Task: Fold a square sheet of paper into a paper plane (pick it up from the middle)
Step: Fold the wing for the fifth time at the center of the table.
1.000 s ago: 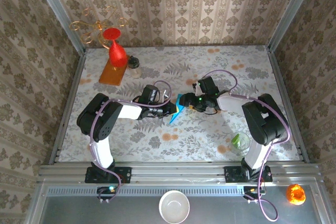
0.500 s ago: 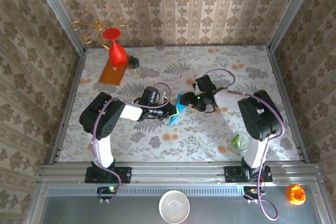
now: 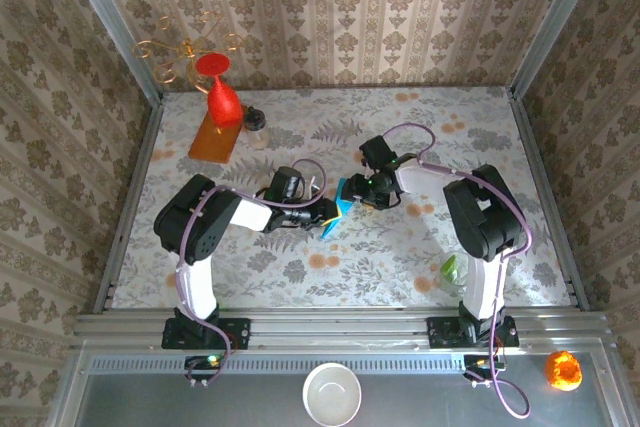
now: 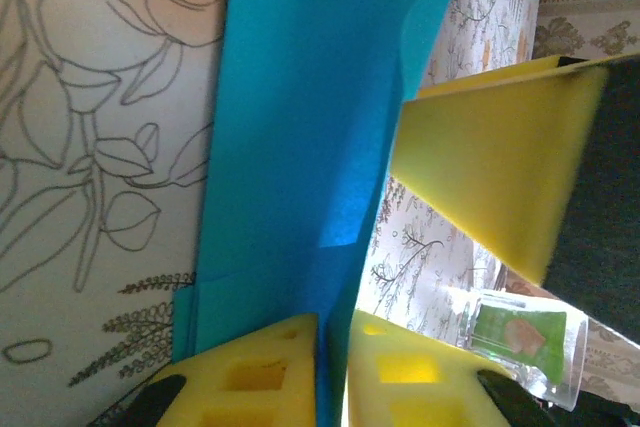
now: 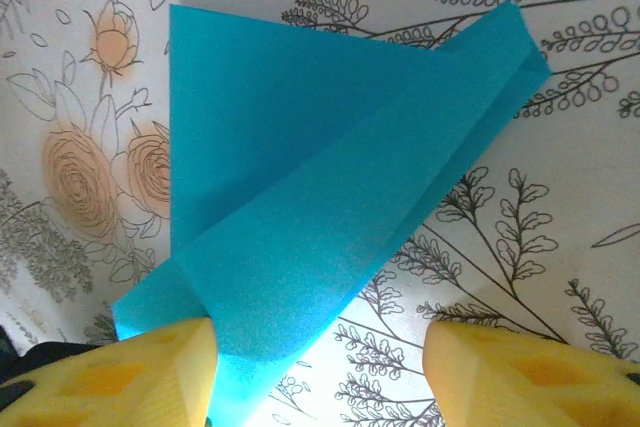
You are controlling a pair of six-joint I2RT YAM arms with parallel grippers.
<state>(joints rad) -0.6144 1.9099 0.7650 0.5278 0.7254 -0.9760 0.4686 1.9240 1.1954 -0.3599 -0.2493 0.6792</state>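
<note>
Floral tablecloth (image 3: pixel 300 137) lies open on every side of the paper plane (image 5: pixel 330 197), folded to a taper at mid-table, one edge clamped between the nearly closed jaws of the left gripper (image 4: pixel 333 337), the right gripper (image 5: pixel 318 352) straddling a corner with jaws apart, red vase (image 3: pixel 222 102) well away.

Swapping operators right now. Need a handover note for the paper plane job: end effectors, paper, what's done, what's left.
Left end effector: shut, pinching one edge of the teal paper.
Right end effector: open, fingers either side of a corner of the paper, not gripping.
Paper: mid-table, between the two arms, folded into a layered, pointed wedge.
Done: first folds are in, so it is no longer a flat square.
Left: it looks too broad for a finished dart; narrowing folds and creasing likely remain.
</note>
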